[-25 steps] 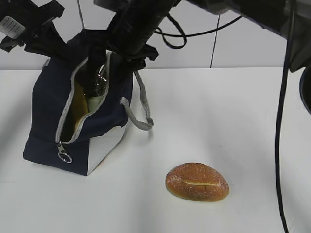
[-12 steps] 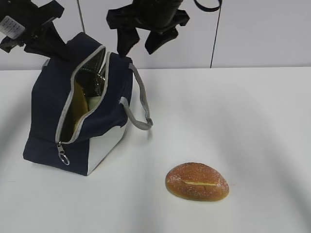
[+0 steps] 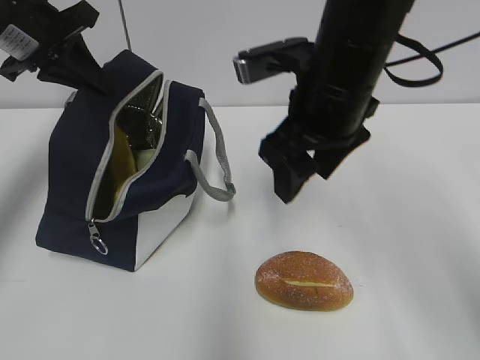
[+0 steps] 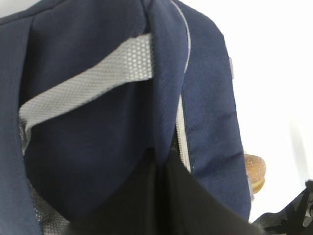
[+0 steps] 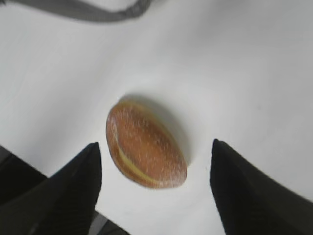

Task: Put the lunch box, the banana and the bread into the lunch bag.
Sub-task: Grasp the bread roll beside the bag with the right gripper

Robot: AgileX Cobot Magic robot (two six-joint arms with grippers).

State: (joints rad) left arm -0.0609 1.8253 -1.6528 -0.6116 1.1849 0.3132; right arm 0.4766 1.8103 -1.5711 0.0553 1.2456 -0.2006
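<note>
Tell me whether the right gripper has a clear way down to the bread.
Probably yes: the right gripper hangs open above the bread, which lies alone on the table, nothing between them.

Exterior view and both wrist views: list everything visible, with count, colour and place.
bag: one, navy with white lower panel, left on the table, unzipped
strap: two seen clearly, grey, one hanging off the bag's right side, one on its left side
yellow item: one, inside the bag, partly hidden
bread: one, golden-brown, on the table at front centre
table: one, white
left gripper: black, shut on the bag's top left
right gripper: black, open, above the bread
</note>
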